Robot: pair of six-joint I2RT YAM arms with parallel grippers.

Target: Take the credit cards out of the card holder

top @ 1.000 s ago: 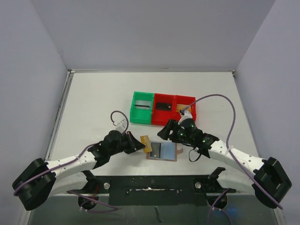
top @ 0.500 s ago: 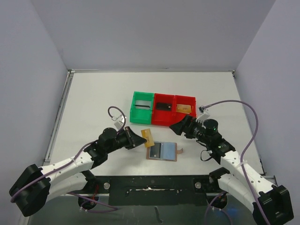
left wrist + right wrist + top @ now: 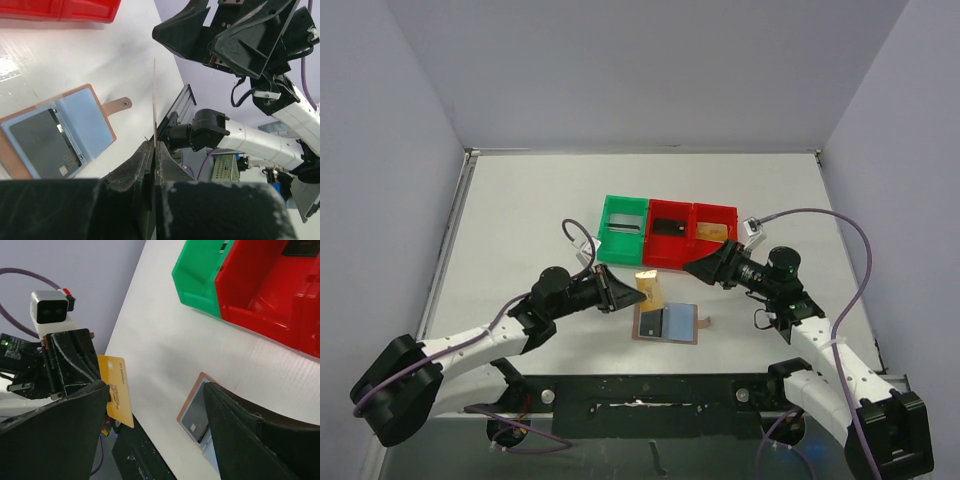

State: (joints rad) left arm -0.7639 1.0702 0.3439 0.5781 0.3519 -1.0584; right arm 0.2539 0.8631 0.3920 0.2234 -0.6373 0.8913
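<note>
The brown card holder (image 3: pixel 678 323) lies open on the white table, pale blue pockets up, tab to the right. A dark card (image 3: pixel 651 321) sits in its left pocket. My left gripper (image 3: pixel 623 294) is shut on a yellow credit card (image 3: pixel 648 288), held above the back left part of the holder. The left wrist view shows that card (image 3: pixel 154 100) edge-on, upright between the fingers, with the holder (image 3: pixel 85 125) below left. My right gripper (image 3: pixel 704 268) hangs open and empty right of the holder, facing left. Its view shows the yellow card (image 3: pixel 116 390) and the holder (image 3: pixel 192 407).
A green bin (image 3: pixel 607 232) and two red bins (image 3: pixel 670 250) (image 3: pixel 714 212) stand in a row behind the holder, each with a card inside. The table's near edge and a black rail (image 3: pixel 650 395) lie just in front of the holder.
My left gripper raised the yellow card and carried it slightly right. My right gripper rose, moved slightly right and opened.
</note>
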